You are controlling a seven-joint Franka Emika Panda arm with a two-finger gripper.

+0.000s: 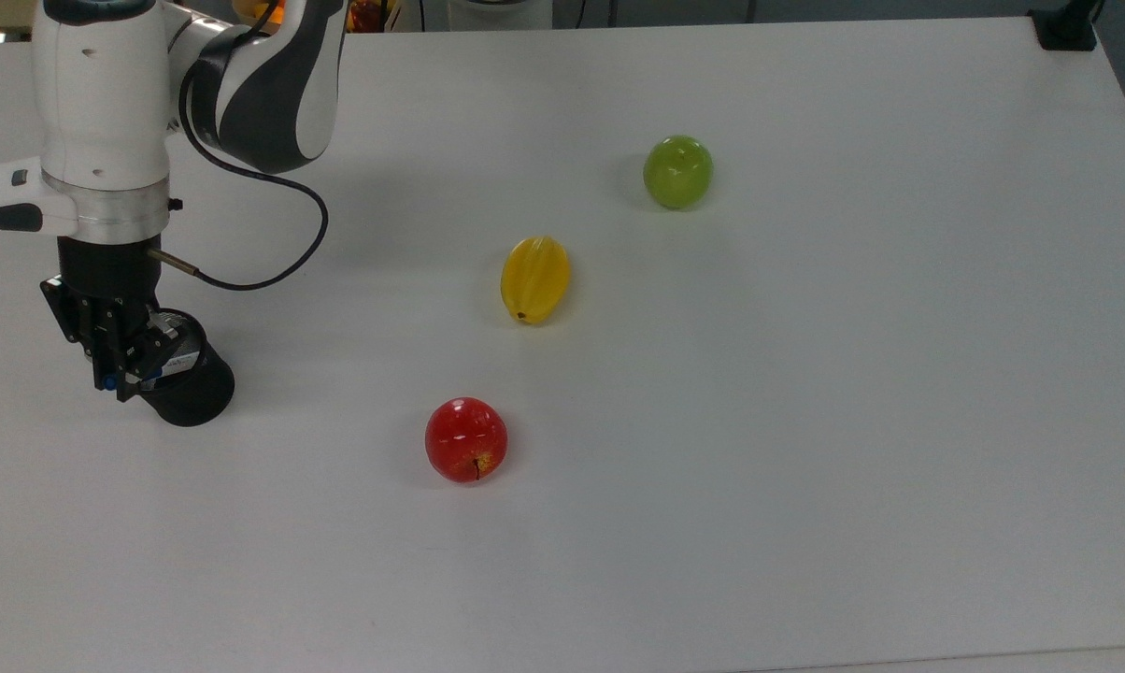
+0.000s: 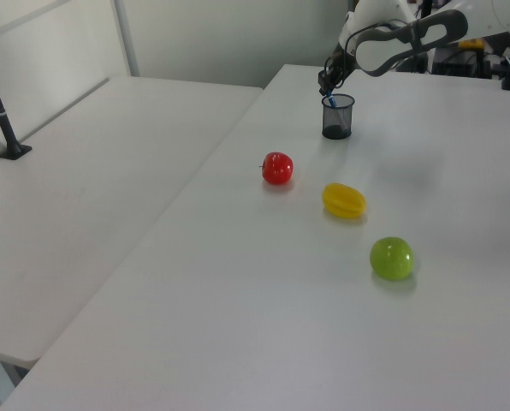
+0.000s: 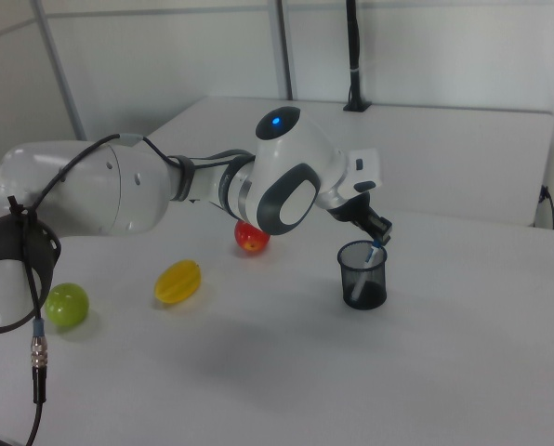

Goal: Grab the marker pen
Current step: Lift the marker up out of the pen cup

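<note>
The marker pen (image 3: 375, 251) stands slanted in a black mesh cup (image 1: 192, 391) at the top view's left, its blue cap (image 1: 107, 382) poking out over the rim. My gripper (image 1: 119, 377) points down at a slant over the cup's rim, its fingers drawn in on the pen's capped end. In the right view the gripper (image 3: 379, 238) sits right on top of the blue cap, and the white barrel shows through the mesh of the cup (image 3: 363, 279). The left view has the cup (image 2: 338, 118) at the far end of the table with the pen (image 2: 330, 89) sticking up.
A red apple (image 1: 466, 439), a yellow fruit (image 1: 535, 279) and a green apple (image 1: 677, 171) lie in a diagonal row across the white table (image 1: 805, 421). My arm's cable (image 1: 273, 271) loops over the table beside the cup. A black post base (image 1: 1065, 28) sits at the far corner.
</note>
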